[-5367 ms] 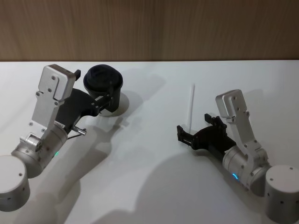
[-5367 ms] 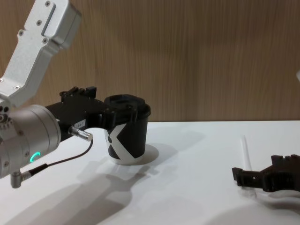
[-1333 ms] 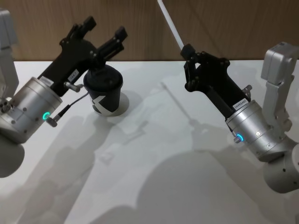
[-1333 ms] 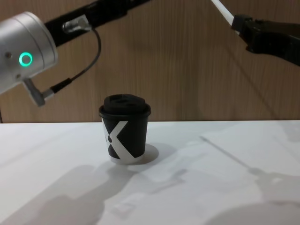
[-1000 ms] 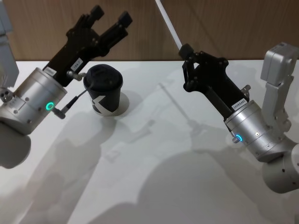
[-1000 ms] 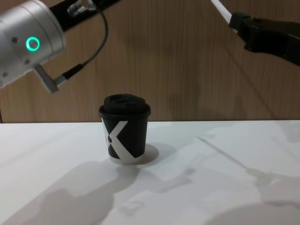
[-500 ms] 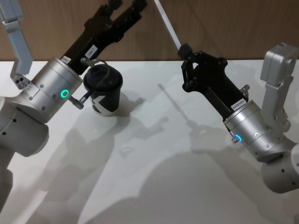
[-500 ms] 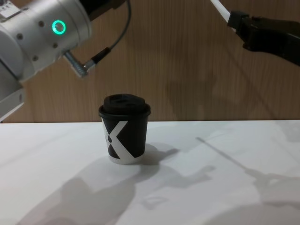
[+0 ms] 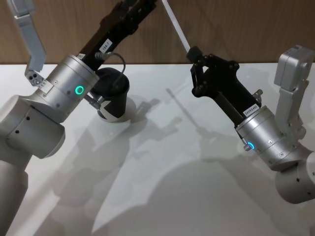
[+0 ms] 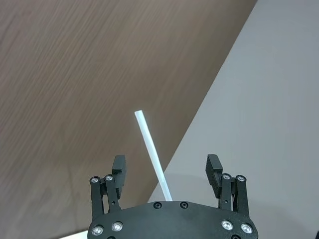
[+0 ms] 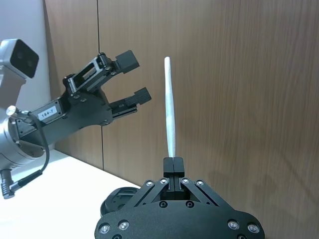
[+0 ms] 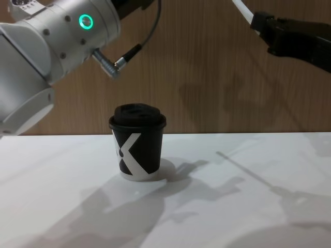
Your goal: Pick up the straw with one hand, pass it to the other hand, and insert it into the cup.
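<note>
My right gripper (image 9: 194, 53), all black, is raised over the table and shut on the lower end of the white straw (image 9: 176, 25). The straw slants up from it and stands straight above the closed fingers in the right wrist view (image 11: 170, 109). My left gripper (image 10: 166, 168), on the silver arm with the green ring (image 9: 78, 90), is open and points at the straw's upper part (image 10: 151, 151). From the right wrist it shows a short way beside the straw (image 11: 134, 77), not touching it. The black cup (image 12: 137, 147) with its lid stands upright on the table below.
A white table (image 9: 162, 187) runs back to a wooden wall (image 12: 207, 77). My left arm's silver body (image 12: 51, 46) hangs above and in front of the cup (image 9: 114, 101), partly hiding it in the head view. A thin black cable (image 12: 147, 36) loops beside that arm.
The straw, once flat on the table, is held up in my right gripper, which has stayed still lately. My left arm has risen and swung its open gripper toward the straw.
</note>
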Robot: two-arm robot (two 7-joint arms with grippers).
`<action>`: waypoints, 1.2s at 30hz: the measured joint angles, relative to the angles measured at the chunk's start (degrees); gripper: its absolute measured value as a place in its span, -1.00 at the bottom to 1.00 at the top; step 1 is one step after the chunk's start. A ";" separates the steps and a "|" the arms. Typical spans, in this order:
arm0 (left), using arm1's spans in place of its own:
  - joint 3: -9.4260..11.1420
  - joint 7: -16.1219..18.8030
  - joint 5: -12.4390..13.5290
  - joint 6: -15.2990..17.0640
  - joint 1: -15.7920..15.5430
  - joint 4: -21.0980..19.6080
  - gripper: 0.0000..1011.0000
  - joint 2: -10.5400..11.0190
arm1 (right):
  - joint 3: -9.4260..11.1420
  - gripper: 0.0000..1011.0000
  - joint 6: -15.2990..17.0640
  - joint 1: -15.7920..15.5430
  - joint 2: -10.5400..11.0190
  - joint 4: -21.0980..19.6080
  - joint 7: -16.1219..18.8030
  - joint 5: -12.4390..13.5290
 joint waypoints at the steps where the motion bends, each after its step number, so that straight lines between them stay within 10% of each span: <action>1: 0.05 0.09 -0.19 0.11 -0.13 0.21 0.99 -0.15 | 0.00 -1.00 0.00 0.00 0.00 0.00 0.00 0.00; 36: 3.52 -0.21 -4.54 3.48 -6.36 8.33 0.98 -3.20 | 0.00 -1.00 -0.06 0.00 0.00 0.00 -0.01 0.00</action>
